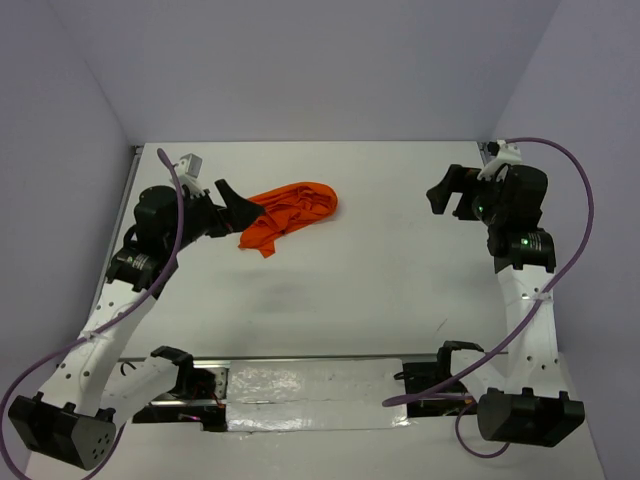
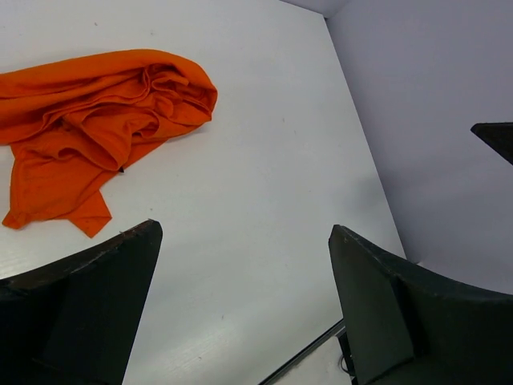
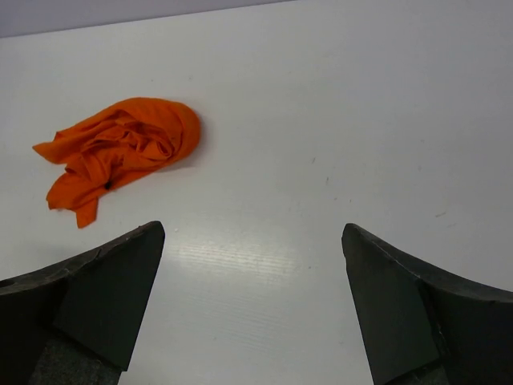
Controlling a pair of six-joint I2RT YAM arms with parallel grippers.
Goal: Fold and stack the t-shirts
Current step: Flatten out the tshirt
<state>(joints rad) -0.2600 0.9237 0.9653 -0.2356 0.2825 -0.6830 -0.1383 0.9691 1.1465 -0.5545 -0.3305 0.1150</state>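
This is a robotics lab test cell rather than a lived-in room. A plain white table [image 1: 380,290] is boxed in like a booth by 3 blank, pale walls: a back wall [image 1: 320,70], a left wall [image 1: 50,150] and a right wall [image 1: 590,90]. 2 white-and-black robot arms, the left arm [image 1: 115,315] and the right arm [image 1: 525,310], stand on black bases at the table's near edge, along a metal rail [image 1: 320,357]. Purple cables [image 1: 592,212] loop openly from the bases up to the wrists. Crinkled silver foil tape [image 1: 310,390] covers part of the near edge. 1 crumpled orange t-shirt [image 1: 290,212] lies on the white top.
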